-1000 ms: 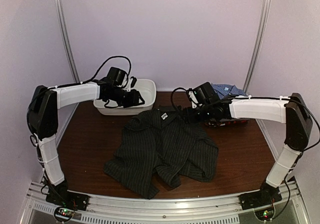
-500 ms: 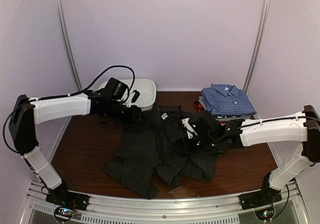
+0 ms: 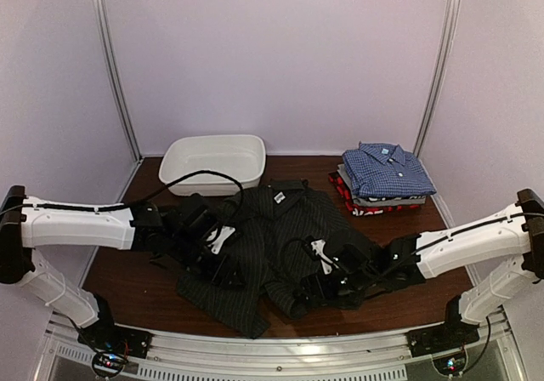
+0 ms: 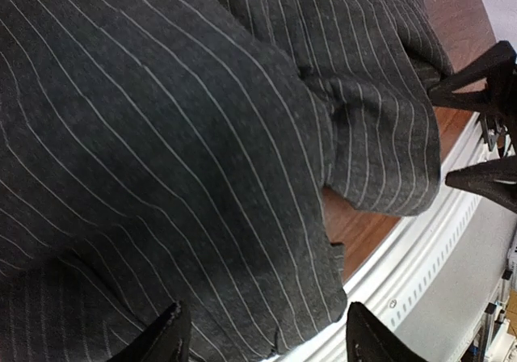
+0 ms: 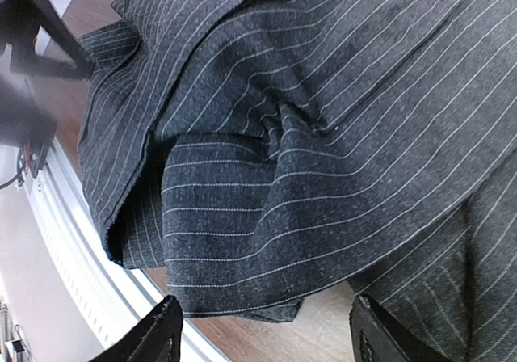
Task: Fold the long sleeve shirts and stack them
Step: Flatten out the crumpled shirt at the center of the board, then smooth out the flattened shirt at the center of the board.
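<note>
1. The white tub [image 3: 212, 162] sits at the far left of the table [image 3: 399, 224].
2. The left fingers [image 4: 161, 342] are spread wide and empty over the hem of the black striped shirt [image 3: 272, 236], at the near edge.
3. That shirt lies crumpled mid-table. Pinching several layers at once would likely drag a bunched fold.
4. The right fingers [image 5: 157, 334] gape wide over rumpled cloth. Uneven pulls could skew the shirt.
5. At the far right corner, folded shirts [image 3: 384, 175] sit stacked.

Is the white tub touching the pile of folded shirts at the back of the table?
Apart. The top view shows bare table between the white tub and the pile of folded shirts.
</note>
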Robot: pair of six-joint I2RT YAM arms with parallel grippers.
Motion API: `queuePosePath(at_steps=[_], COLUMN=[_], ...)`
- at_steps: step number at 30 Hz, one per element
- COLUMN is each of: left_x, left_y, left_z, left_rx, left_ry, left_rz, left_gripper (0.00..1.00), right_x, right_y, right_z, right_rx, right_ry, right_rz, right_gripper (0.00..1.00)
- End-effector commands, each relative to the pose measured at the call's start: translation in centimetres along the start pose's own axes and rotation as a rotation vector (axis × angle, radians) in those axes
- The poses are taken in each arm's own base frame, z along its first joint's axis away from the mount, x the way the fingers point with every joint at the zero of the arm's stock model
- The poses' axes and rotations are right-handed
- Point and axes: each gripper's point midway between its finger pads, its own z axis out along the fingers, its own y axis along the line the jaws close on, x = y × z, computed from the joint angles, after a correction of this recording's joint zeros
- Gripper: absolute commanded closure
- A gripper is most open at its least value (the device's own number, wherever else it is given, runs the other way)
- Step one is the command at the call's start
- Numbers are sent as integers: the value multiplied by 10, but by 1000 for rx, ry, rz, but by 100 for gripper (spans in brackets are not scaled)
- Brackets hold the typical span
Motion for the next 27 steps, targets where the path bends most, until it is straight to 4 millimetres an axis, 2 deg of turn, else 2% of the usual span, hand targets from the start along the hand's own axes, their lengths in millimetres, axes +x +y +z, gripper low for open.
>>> queuePosePath(at_steps=[1,3,9,11,13,15,19,22,23,27], left_x=[13,21,28,30,29,26,21,16,9,1], left_y=[-21,-22,-26,-23,-24,-23,-17,-16,-13,-12], left_z=[-3,7,28,35,40,43,41,34,29,17], left_rx=[39,18,-101,-142,-164,-190,-248,-274,-302,-322], left_ry=[15,53,127,147,150,147,132,108,73,25], left_rz=[27,40,97,107,113,112,106,96,95,84], left_gripper=[30,28,26,27,30,40,76,97,100,100], right_x=[-2,-2,-3,-4,-4,-6,-11,-15,-16,-18], right_y=[17,19,23,23,23,23,16,9,7,-13], right_z=[7,13,23,26,28,27,24,21,19,13], right_rx=[-91,-97,-100,-96,-98,-91,-53,-27,-17,52], right_ry=[-11,-4,7,10,10,6,-12,-24,-25,-30], right_rz=[64,73,96,96,97,97,96,96,94,94], right_gripper=[28,28,30,33,40,51,82,98,100,100])
